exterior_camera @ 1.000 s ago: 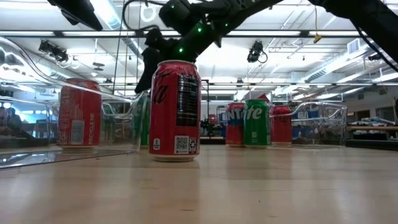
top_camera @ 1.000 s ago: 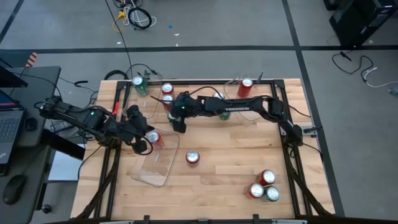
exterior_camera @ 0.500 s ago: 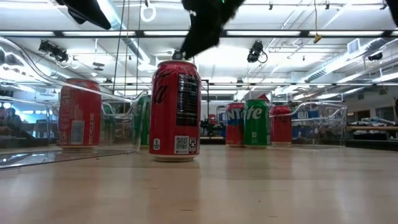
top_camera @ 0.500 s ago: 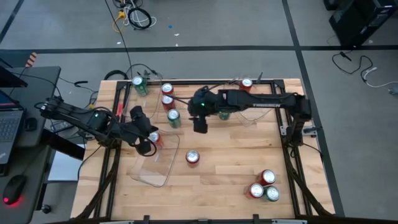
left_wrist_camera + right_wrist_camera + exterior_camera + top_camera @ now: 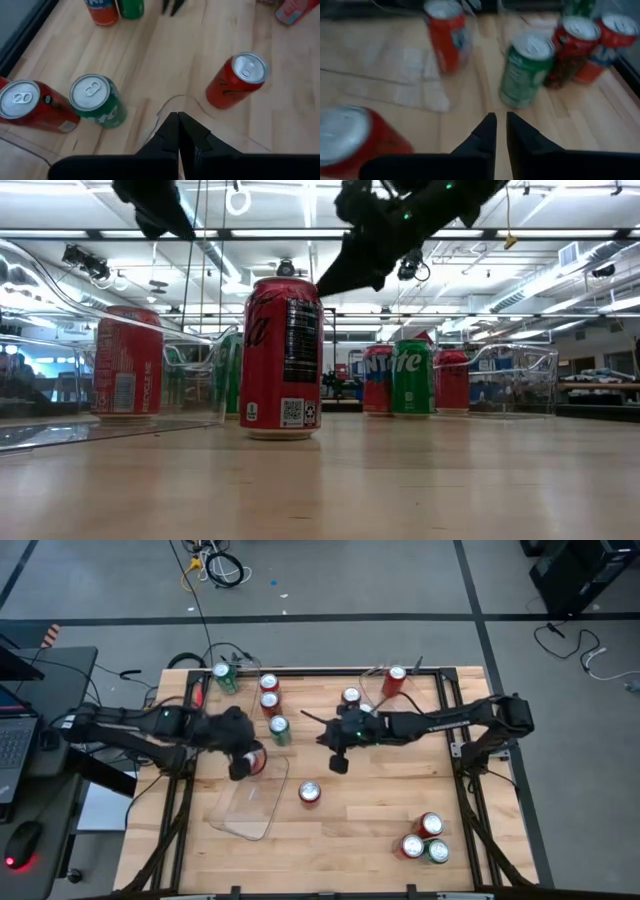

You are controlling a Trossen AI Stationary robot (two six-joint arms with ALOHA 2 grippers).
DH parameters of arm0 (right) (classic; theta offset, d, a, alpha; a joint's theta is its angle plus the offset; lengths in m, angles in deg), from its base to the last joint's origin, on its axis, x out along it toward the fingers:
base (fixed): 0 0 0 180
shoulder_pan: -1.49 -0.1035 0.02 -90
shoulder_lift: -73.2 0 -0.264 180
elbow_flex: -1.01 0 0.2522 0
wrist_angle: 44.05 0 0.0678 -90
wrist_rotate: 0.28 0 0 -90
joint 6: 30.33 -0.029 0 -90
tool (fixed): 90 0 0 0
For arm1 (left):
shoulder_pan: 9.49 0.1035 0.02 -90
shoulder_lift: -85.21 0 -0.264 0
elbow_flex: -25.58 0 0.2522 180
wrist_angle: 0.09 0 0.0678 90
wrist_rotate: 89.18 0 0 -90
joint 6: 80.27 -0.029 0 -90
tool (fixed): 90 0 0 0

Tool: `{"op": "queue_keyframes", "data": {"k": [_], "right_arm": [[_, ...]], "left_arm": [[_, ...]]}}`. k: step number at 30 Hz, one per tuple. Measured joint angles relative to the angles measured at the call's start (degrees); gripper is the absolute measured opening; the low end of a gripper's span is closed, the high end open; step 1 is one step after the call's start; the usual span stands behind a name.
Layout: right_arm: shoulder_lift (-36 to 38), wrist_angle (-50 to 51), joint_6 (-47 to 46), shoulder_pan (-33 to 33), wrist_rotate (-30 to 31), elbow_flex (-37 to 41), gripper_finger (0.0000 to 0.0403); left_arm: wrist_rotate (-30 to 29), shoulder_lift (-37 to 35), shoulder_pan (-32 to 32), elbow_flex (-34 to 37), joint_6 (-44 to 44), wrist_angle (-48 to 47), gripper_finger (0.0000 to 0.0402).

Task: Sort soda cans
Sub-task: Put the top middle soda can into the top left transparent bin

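Looking down from above, you had the big wooden table under both arms. The left arm reached in from the left side. The right arm reached in from the right side.

One clear plastic tray lay near the front left. Another clear tray sat at the back.

The soda cans stood upright in small groups:
- At the back left you had a green can, two red cans and one more green can.
- A red can stood at the back by the far tray. A silver-topped red can was near it.
- One red can stood alone in the middle of the table.
- At the front right, two red cans and a green can stood close together.
- A red can stood at the far edge of the front tray.

Your left gripper hung just beside that red can. Its fingers were pressed together and held nothing. Your right gripper hung over the bare middle of the table, between the lone red can and the back cans. Its fingers were almost together, with only a thin gap and nothing in it.
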Motion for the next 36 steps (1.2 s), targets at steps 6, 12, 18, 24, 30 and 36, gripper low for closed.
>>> {"op": "queue_keyframes", "data": {"k": [6,12,18,24,30,36], "right_arm": [[0.9,-1.5,-0.5,-2.3,0.0,2.3,0.0005],[1.0,-1.9,-0.4,-3.5,0.0,2.2,0.0007],[1.0,-1.3,0.1,-3.9,0.0,2.2,0.0001],[1.0,-0.8,0.2,-3.9,0.0,2.2,0.0002],[1.0,-0.4,0.3,-3.9,0.0,2.2,0.0002],[1.0,-0.2,0.6,-4.0,0.0,2.2,0.0001]], "left_arm": [[6.9,5.7,9.1,-4.6,-5.9,-2.5,0.0011],[12.8,13.3,11.7,-9.6,-10.1,-2.9,0.0051],[13.9,20.2,11.8,-15.1,-11.2,-6.3,0.0127],[11.2,24.1,11.8,-17.1,-11.1,-8.3,0.0212],[5.3,24.8,11.9,-17.1,-11.2,-10.2,0.0252],[2.4,25.2,14.8,-17.1,-11.2,-11.0,0.0254]]}}
